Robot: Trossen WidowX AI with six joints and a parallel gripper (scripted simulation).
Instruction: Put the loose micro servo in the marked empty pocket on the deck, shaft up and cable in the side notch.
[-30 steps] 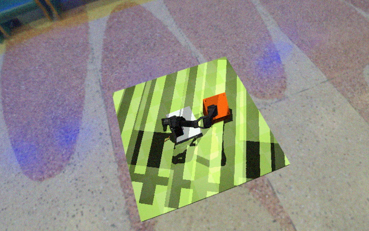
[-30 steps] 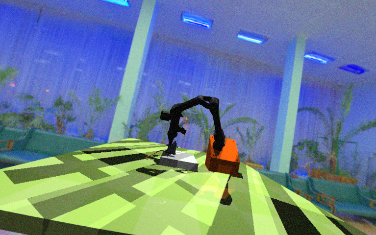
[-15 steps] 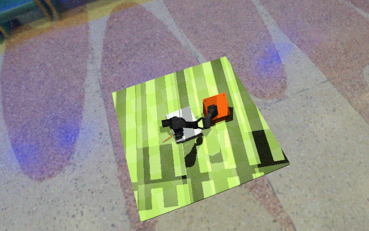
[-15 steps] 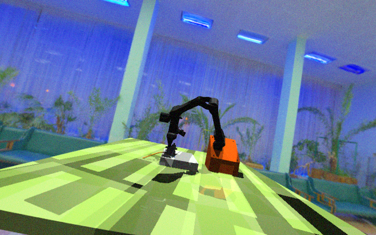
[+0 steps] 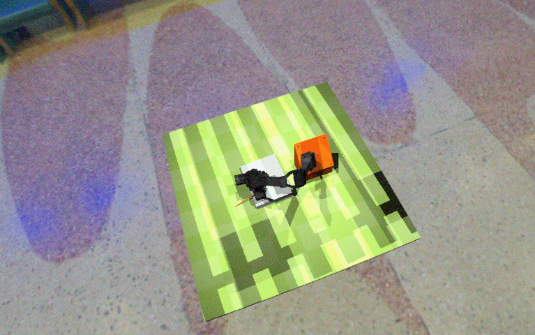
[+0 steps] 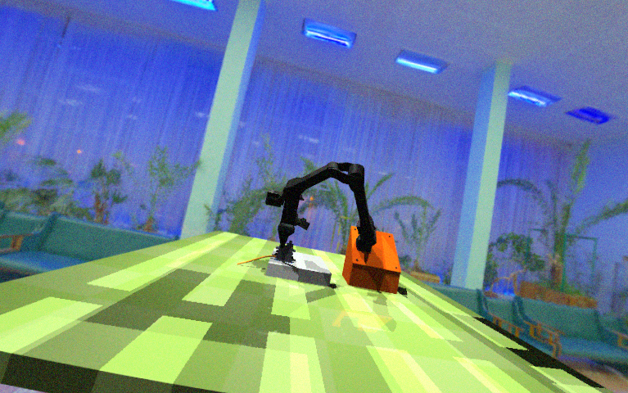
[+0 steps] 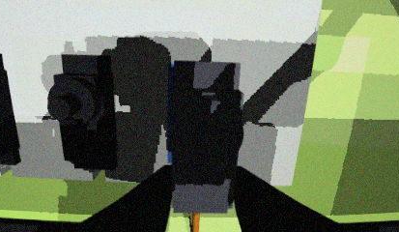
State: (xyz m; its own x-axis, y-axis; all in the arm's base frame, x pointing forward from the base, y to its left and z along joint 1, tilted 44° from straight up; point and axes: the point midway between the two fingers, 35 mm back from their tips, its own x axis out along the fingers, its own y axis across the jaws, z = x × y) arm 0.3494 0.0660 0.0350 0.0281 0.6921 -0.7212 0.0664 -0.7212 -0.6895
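My gripper [image 5: 260, 195] [image 6: 285, 250] [image 7: 202, 173] is shut on the dark micro servo [image 7: 206, 140], over the near edge of the pale deck [image 5: 273, 164] [image 6: 316, 277] [image 7: 22, 29]. In the wrist view the servo stands between the fingertips, with a light grey ear at its near and far ends. Its top is too dark to make out the shaft surely. A thin blue strip [image 7: 170, 157] shows along its left side; the pocket is otherwise hidden beneath it. The orange cable [image 5: 243, 202] [image 6: 254, 257] [image 7: 196, 223] runs out past the deck's near edge. I cannot tell whether the ears touch the deck.
A mounted dark servo [image 7: 87, 140] with its shaft up stands left of the held one, and another dark servo [image 7: 3, 130] shows at the left frame edge. The arm's orange base block [image 5: 310, 146] [image 6: 370, 279] stands beside the deck on the green patterned table [image 5: 323, 265] [image 6: 239, 365].
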